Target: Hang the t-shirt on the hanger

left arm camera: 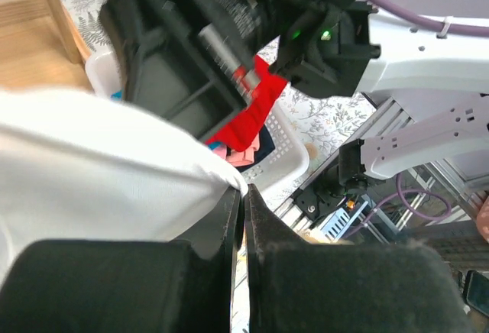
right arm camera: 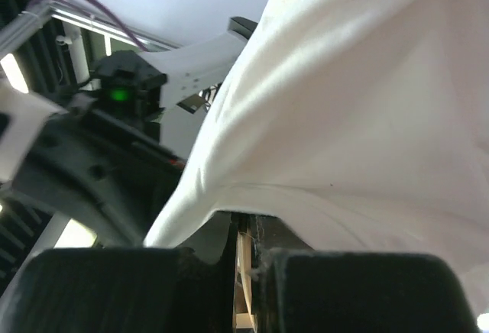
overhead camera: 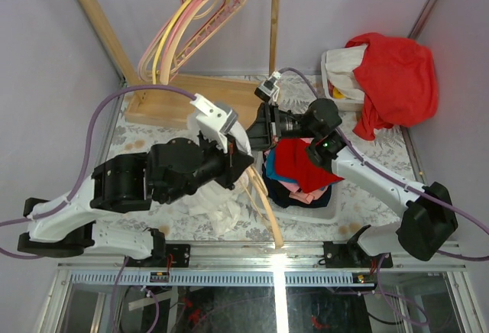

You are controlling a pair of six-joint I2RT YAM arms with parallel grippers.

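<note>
The white t-shirt point(overhead camera: 218, 205) hangs bunched under my left gripper point(overhead camera: 243, 161), between the two arms. In the left wrist view the jaws of the left gripper point(left arm camera: 244, 194) are pressed together, with an edge of the t-shirt point(left arm camera: 99, 172) caught at their tips. The pale beige hanger point(overhead camera: 267, 211) slants from the shirt down toward the table's near edge. My right gripper point(overhead camera: 258, 130) faces the left one, close to it. In the right wrist view the t-shirt point(right arm camera: 359, 104) drapes over the tips of the right gripper point(right arm camera: 246, 218), and a thin strip of the hanger point(right arm camera: 243, 272) shows between the nearly closed jaws.
A wooden rack point(overhead camera: 176, 104) at the back carries pink and yellow hangers point(overhead camera: 191, 20). A white basket point(overhead camera: 335, 197) with red and navy clothes sits under the right arm. A big red garment point(overhead camera: 393, 73) lies over a white bin at back right.
</note>
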